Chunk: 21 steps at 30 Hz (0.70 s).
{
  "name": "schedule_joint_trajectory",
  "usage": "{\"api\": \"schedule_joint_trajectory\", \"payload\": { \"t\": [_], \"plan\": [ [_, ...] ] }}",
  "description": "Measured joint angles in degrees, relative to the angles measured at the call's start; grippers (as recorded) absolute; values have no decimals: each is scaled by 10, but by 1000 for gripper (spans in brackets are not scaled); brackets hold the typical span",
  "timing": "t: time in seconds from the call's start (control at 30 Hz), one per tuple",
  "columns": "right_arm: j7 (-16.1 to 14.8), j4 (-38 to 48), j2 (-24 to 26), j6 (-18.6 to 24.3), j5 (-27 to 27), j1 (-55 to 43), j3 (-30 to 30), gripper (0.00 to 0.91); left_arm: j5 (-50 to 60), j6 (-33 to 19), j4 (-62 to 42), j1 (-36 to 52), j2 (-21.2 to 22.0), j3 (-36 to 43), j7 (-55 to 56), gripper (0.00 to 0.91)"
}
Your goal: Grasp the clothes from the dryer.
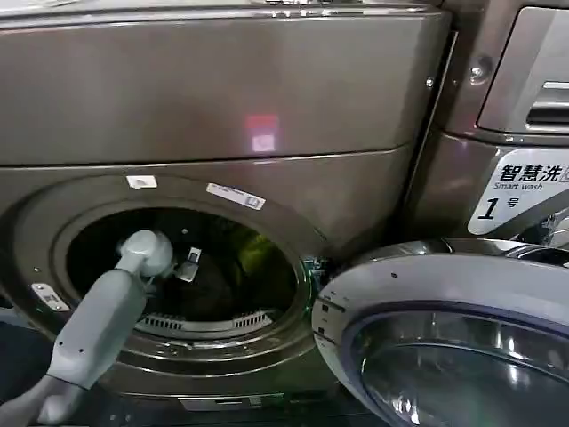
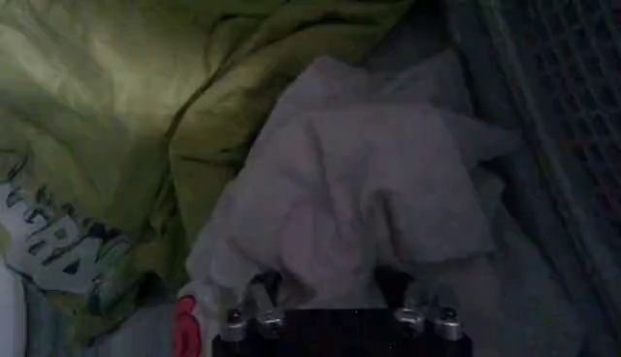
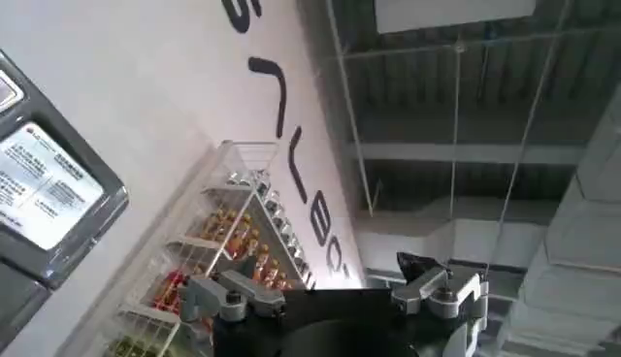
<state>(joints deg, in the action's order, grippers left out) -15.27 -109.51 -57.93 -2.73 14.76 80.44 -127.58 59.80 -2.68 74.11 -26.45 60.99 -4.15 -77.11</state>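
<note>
The dryer (image 1: 222,98) stands with its round porthole open, and my left arm reaches through it into the drum. My left gripper (image 1: 188,265) is low inside the drum, close to the clothes (image 1: 253,252), of which a lime green patch shows. In the left wrist view the left gripper (image 2: 328,286) is open, its fingers (image 2: 262,291) spread either side of a crumpled white-grey garment (image 2: 359,194) and pressed into it. A lime green garment with white print (image 2: 136,116) lies beside it, with a red bit (image 2: 184,325) near the finger. My right gripper (image 3: 325,281) is open, parked, pointing up at a wall and ceiling.
The grey-rimmed glass door (image 1: 444,302) is swung open at the right, low and close to me. A similar machine with a "Smart wash 1" sticker (image 1: 520,191) stands to the right. The perforated drum wall (image 2: 563,116) runs beside the heap.
</note>
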Motion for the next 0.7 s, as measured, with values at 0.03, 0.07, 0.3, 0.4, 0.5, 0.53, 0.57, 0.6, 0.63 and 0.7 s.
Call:
{"api": "schedule_joint_trajectory", "payload": {
  "t": [0.03, 0.07, 0.3, 0.4, 0.5, 0.53, 0.57, 0.6, 0.63, 0.7],
  "plan": [
    [0, 0, 0, 0, 0, 0, 0, 907, 0, 0, 0, 0, 0, 0, 0, 387],
    [0, 0, 0, 0, 0, 0, 0, 907, 0, 0, 0, 0, 0, 0, 0, 284],
    [0, 1, 3, 0, 0, 1, -1, 907, -3, -2, 0, -3, 0, -2, -1, 102],
    [0, 1, 3, 0, 0, 1, -1, 907, -5, -2, -5, -4, 0, -3, -1, 91],
    [0, 2, 3, 0, 0, 2, -1, 907, -6, -2, -5, -5, 0, -4, -1, 68],
    [0, 2, 4, 0, 0, 2, -1, 907, -6, -2, -5, -6, 0, -5, -1, 68],
    [0, 3, 4, 0, 0, 3, -1, 907, -6, -2, -5, -7, 0, -6, -1, 57],
    [0, 3, 4, 0, 0, 3, -2, 907, -7, -2, -5, -8, 0, -7, -1, 57],
    [0, 3, 4, 0, 0, 3, -2, 907, -7, -2, -5, -9, 0, -8, -1, 57],
    [0, 4, 4, 0, 1, 3, -2, 907, -9, 0, -5, -10, 0, -9, -1, 46]
  ]
}}
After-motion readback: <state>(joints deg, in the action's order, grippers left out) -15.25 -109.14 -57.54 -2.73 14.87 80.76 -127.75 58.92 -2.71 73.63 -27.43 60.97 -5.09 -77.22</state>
